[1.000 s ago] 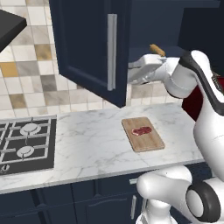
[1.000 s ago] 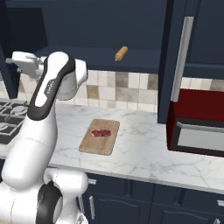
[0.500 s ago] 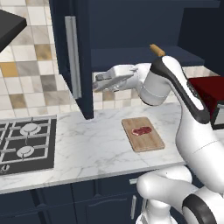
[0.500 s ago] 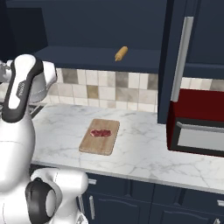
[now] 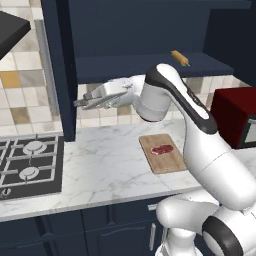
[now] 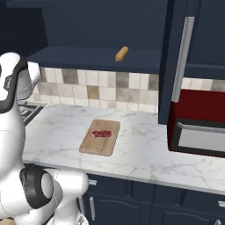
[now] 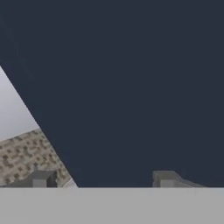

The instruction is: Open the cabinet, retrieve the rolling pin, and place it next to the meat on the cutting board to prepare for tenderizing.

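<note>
door: the left door of the cabinet (image 5: 60,70) is now swung fully out, edge-on in the left base view; a second ago it was only part open. The right door (image 6: 178,61) is seen open too, its silver handle (image 6: 183,57) facing the room.
arm: was swept from the right side of the cabinet across to the left since a sec ago; the gripper (image 5: 82,103) is now held just beside the left door's inner face, pointing at it.
jaws: seen apart in the hand view, w/ nothing between them; the gap is being narrowed compared w/ a sec ago. How far this goes cannot be told.
hand view: the dark navy door panel is seen close ahead of the fingertips (image 7: 168,178); a strip of tiled wall to one side.
meaning for task: the opening step is judged as done; the shelf is exposed, so the reach for the pin is judged as next.
rolling pin (image 5: 180,58): lies on the cabinet's bottom shelf, above and well behind the jaws, on the far side of the arm; not touched.
meat (image 5: 162,149): on the cutting board (image 5: 162,153), below and well apart from the jaws.
next move, as judged: the hand must be turned back and raised to shelf level.
</note>
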Robot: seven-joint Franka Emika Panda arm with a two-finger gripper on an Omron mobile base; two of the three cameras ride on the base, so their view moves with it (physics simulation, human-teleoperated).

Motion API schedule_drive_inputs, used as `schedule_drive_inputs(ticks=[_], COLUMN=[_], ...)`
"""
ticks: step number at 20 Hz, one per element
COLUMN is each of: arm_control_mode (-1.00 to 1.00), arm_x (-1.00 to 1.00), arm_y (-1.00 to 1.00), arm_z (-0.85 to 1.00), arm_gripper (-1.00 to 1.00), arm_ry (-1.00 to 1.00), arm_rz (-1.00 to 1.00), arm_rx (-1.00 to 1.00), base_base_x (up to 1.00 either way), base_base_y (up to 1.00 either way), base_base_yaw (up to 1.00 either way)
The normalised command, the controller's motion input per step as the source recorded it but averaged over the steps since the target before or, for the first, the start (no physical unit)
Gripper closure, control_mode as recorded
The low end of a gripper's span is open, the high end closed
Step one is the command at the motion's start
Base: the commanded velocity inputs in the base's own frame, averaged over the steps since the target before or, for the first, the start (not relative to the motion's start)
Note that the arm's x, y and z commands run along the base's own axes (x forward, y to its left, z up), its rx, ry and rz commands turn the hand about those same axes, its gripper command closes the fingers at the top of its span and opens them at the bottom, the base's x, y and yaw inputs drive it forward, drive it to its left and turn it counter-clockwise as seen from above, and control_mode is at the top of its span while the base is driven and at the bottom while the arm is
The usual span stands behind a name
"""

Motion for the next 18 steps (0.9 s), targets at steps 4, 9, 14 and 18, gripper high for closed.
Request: schedule_drive_inputs(ticks=[4,9,14,18], arm_control_mode=[-1.00,-1.00,-1.00,-1.00], arm_x=[-0.27,-0.19,-0.02,0.07], arm_y=[-0.50,-0.70,-0.68,-0.59], arm_z=[0.00,0.00,0.01,0.07], arm_gripper=[-1.00,-1.00,-1.00,-1.00], arm_ry=[-0.27,-0.23,-0.12,-0.04], arm_rz=[-0.14,-0.29,-0.36,-0.41], arm_rx=[-0.05,-0.07,-0.10,-0.13], base_base_x=[0.00,0.00,0.00,0.00], base_base_y=[0.00,0.00,0.00,0.00], base_base_yaw=[0.00,0.00,0.00,0.00])
